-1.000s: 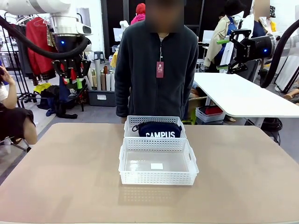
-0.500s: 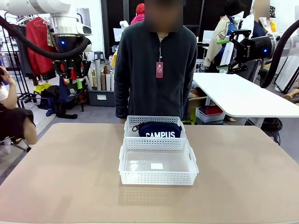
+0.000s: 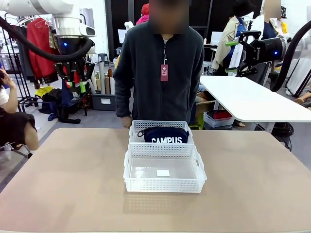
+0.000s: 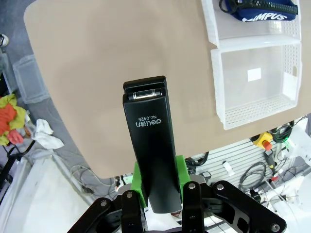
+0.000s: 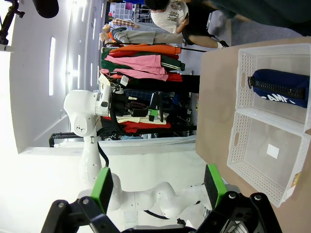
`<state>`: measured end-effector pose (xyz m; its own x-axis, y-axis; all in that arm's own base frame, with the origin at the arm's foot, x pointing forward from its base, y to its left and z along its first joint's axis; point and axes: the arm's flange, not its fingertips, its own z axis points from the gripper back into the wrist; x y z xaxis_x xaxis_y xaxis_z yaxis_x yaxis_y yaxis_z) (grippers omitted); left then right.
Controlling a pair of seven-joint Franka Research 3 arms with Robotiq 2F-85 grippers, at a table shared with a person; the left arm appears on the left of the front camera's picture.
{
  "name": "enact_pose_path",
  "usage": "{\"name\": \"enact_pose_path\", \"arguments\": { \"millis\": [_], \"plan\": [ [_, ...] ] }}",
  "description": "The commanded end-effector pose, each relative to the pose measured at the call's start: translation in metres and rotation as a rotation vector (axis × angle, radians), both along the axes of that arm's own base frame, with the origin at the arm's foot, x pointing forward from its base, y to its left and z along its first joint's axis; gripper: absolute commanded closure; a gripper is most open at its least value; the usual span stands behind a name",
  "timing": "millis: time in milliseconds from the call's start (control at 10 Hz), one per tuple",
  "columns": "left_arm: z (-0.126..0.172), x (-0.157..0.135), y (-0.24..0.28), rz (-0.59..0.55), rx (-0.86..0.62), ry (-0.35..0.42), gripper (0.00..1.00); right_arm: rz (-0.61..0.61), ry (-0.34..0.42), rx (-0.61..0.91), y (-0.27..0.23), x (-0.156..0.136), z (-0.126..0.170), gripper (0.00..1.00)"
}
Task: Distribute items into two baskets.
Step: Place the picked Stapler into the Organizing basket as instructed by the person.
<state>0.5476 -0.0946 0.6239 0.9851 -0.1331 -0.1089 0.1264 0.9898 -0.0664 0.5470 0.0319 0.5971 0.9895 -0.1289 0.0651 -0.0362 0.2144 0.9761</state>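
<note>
Bench (image 3: 63,184): tan top, w/ the person (image 3: 163,73) standing at its 12 o'clock edge, arms down, one hand just behind the far basket's left corner.

Two baskets sit mid-bench, long sides touching. The near basket (image 3: 164,185) has nothing in it but a small white label on the floor. The far basket (image 3: 160,124), at 12 o'clock from the near one, has the pouch (image 3: 165,134) standing upright in it, "CAMPUS" facing the robot.

Pouch: looks soft and light and would prob. sag if lifted. Best pinched across the mid-body, below the zip. It's already binned, so I'd judge it needs no more handling.

Right hand (image 3: 233,56): high, at approx. 2 o'clock from the baskets, well clear of the bench. Its fingers are spread wide w/ nothing between the pads.

Left hand (image 4: 159,182): high, at approx. 10 o'clock from the baskets. It is closed on the stapler (image 4: 150,145), green pads clamping both narrow sides at one end.

Stapler: rigid, smooth black shell, prob. dense for its size. Most of its length sticks out past the pads, so I'd guess it could pivot or slip on a fast swing. A mid-body hold would be steadier. In the left wrist view the open near basket lies at approx. 2 o'clock from the stapler tip, the likely drop spot.
</note>
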Motion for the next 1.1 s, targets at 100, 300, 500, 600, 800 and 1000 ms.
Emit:
{"name": "enact_pose_path", "arguments": {
  "millis": [100, 300, 500, 600, 800, 1000],
  "plan": [
    [0.0023, -0.0026, 0.0017, 0.004, 0.0, -0.002, 1.0, 0.003, 0.005, 0.005, 0.0008, -0.0019, 0.0025, 0.0],
    [0.0023, -0.0026, 0.0017, 0.004, 0.0, -0.002, 1.0, 0.003, 0.005, 0.005, 0.0008, -0.0019, 0.0025, 0.0],
    [0.0023, -0.0026, 0.0017, 0.004, 0.0, -0.002, 1.0, 0.003, 0.005, 0.005, 0.0008, -0.0019, 0.0025, 0.0],
    [0.0023, -0.0026, 0.0017, 0.004, 0.0, -0.002, 1.0, 0.003, 0.005, 0.005, 0.0008, -0.0019, 0.0025, 0.0],
    [0.0023, -0.0026, 0.0017, 0.004, 0.0, -0.002, 1.0, 0.003, 0.005, 0.005, 0.0008, -0.0019, 0.0025, 0.0],
    [0.0023, -0.0026, 0.0017, 0.004, 0.0, -0.002, 1.0, 0.003, 0.005, 0.005, 0.0008, -0.0019, 0.0025, 0.0]
  ]
}}
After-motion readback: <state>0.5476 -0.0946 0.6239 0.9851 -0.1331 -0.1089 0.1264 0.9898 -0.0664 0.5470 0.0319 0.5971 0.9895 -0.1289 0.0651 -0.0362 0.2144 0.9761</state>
